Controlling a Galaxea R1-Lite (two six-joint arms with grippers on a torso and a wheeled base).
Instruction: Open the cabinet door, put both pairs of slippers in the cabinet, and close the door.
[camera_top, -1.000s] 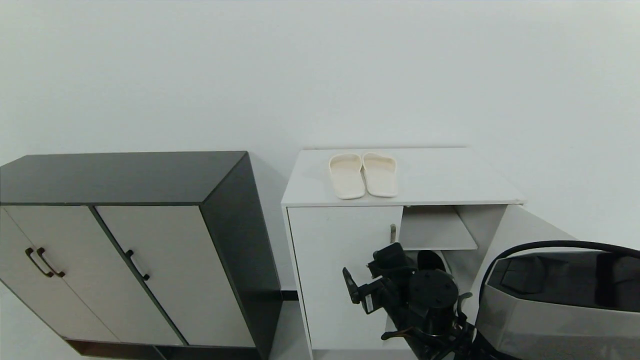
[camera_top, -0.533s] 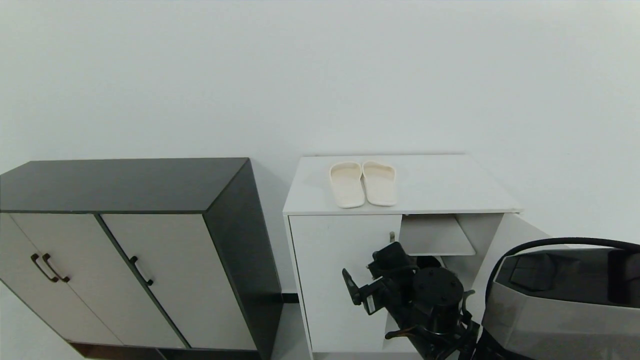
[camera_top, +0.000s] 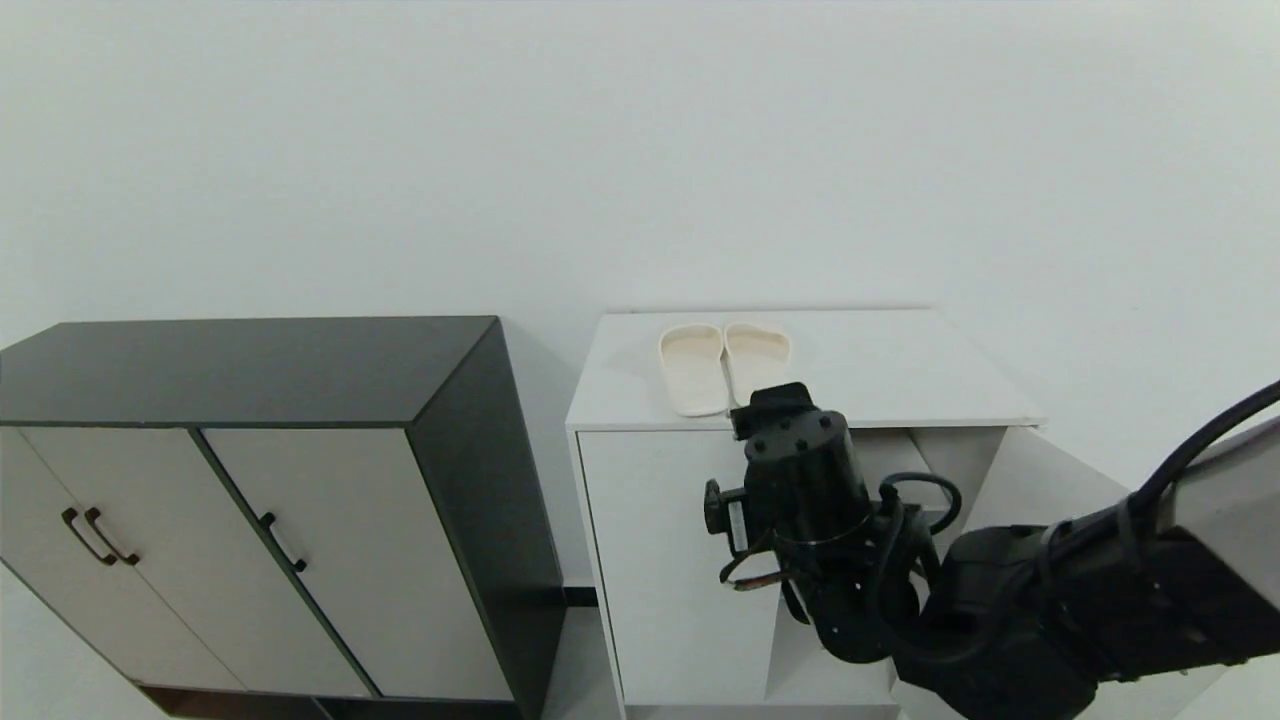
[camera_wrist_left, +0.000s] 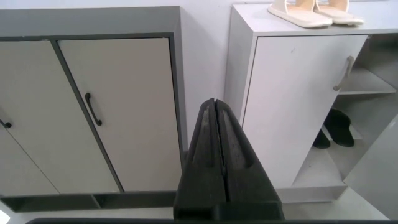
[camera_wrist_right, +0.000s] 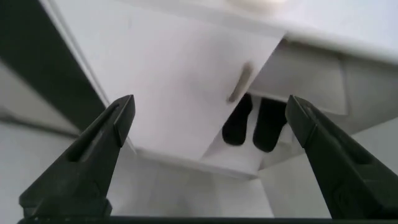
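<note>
The white cabinet (camera_top: 900, 380) had its right door (camera_top: 1050, 480) swung wide, leaving that side open. The smooth cream slippers (camera_top: 695, 370) sat on top by the front edge, with the black slippers (camera_wrist_right: 255, 124) inside under the shelf. The right gripper (camera_wrist_right: 210, 106), fingers apart, had risen to that edge. The left gripper (camera_wrist_left: 216, 109) was pressed together.

no legible text, no labels, no numbers

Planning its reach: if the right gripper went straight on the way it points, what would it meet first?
Probably the closed white door, close to its handle: the open right gripper is centred on that edge. The black slippers in the open compartment lie just beside that line, and depth is unclear.
</note>
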